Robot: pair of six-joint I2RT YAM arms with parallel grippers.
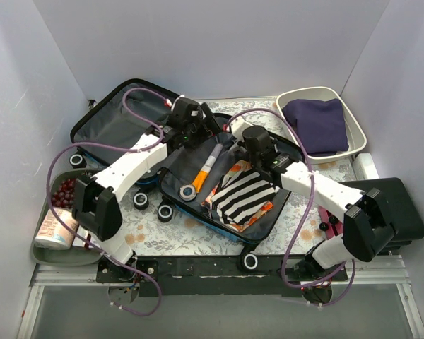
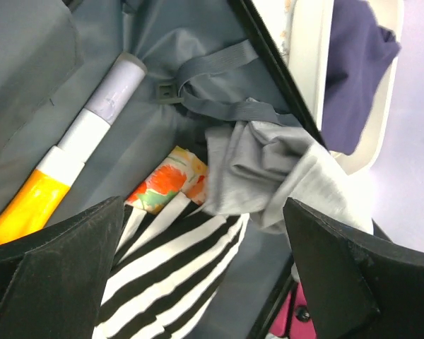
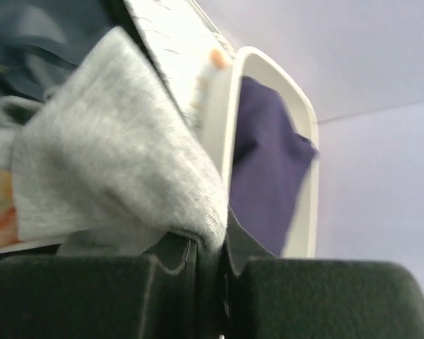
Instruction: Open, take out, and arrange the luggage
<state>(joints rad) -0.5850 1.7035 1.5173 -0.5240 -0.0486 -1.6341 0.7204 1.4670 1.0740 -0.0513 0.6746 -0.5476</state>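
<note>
Walls: pale lilac panels close off three sides of the desk point(image 1: 162, 236), whose top has a faded flower print.
Luggage: the luggage point(image 1: 106, 127) lies opened flat mid-desk. Its lid half reaches toward the far left corner and its grey lining faces up.
Inside it: an orange and white tube point(image 1: 207, 167) lies beside a black-and-white striped cloth point(image 1: 244, 194), with a flowery packet peeking out from under the stripes.
Left pincer: the left pincer point(image 2: 205, 240) hangs over the lining with its jaws spread wide and nothing between them.
Right pincer: the right pincer point(image 3: 208, 258) is closed almost fully, pinching a fold of the grey cloth point(image 3: 106, 141) at the luggage's far right rim.
White tub: the white tub point(image 1: 356, 129) sits in the far right corner, just beside the luggage, with a purple cloth point(image 1: 318, 123) in it.
Black case: the black case point(image 1: 403, 205) lies flat at the right edge.
Left edge: a grey tray point(image 1: 56, 256) holds a printed can, with red round fruit point(image 1: 63, 191) just behind it.
</note>
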